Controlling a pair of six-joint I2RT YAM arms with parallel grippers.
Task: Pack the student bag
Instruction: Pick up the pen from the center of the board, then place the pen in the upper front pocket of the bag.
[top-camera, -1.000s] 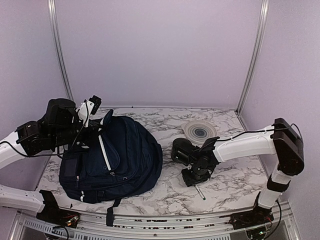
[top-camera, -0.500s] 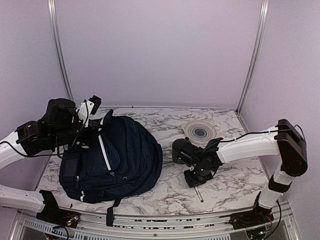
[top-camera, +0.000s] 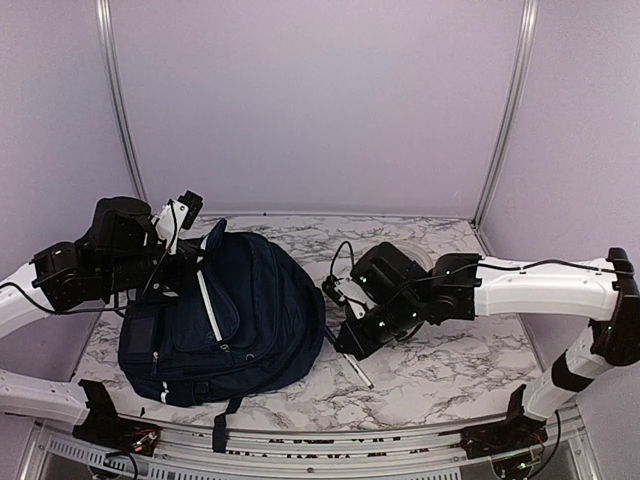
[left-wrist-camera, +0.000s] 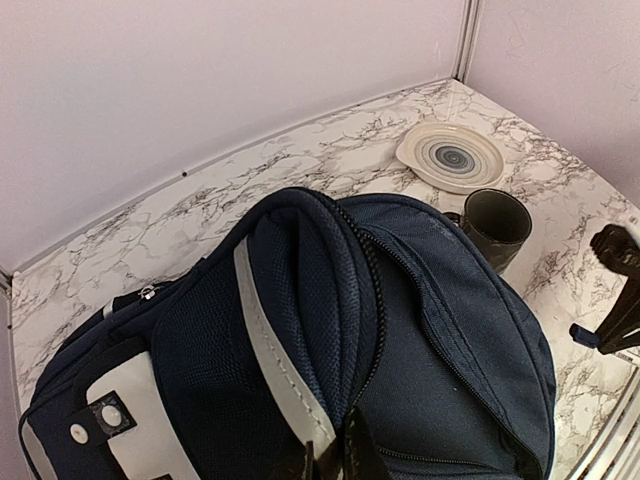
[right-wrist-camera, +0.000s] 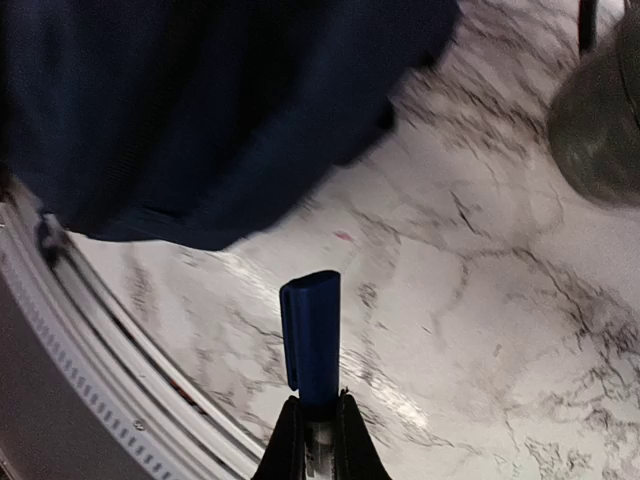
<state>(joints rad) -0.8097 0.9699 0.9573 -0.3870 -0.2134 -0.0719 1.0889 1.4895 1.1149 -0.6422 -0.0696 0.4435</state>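
Note:
The student bag (top-camera: 225, 315) is a large navy backpack lying on the left half of the marble table, with a white stripe (left-wrist-camera: 265, 340) along one flap. My left gripper (top-camera: 196, 263) is shut on the fabric edge by the zipper at the bag's top (left-wrist-camera: 335, 462). A pen with a blue cap (right-wrist-camera: 310, 335) stands out from my right gripper (right-wrist-camera: 318, 425), which is shut on its barrel. In the top view that gripper (top-camera: 347, 347) hangs just right of the bag, and the pen (top-camera: 362, 376) slants down toward the table's front.
A striped round plate (left-wrist-camera: 450, 157) lies at the back right, partly hidden behind the right arm in the top view. A dark cup (left-wrist-camera: 495, 225) stands between plate and bag. The metal front rail (right-wrist-camera: 90, 340) runs close below the pen. Walls enclose three sides.
My right gripper has closed on the pen, lifted it off the table and swung left toward the bag. The left arm and the bag have not moved.

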